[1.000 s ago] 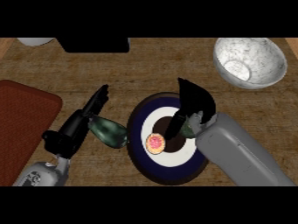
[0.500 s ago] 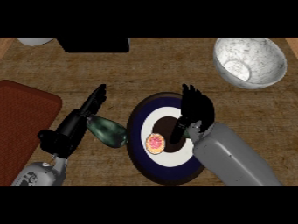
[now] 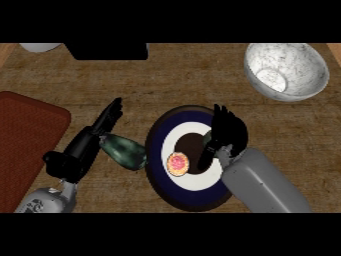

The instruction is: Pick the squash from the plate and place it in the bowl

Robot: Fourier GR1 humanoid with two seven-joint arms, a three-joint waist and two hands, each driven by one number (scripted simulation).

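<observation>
Right hand now lower over plate, fingers curled, seemingly around squash, left hand relaxed

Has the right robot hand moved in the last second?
Yes. The right robot hand has curled down over the plate, fingers now lower, farther from the bowl.

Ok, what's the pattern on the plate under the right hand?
Dark navy rim, a white ring inside it and a dark centre, seen in the head view.
</observation>
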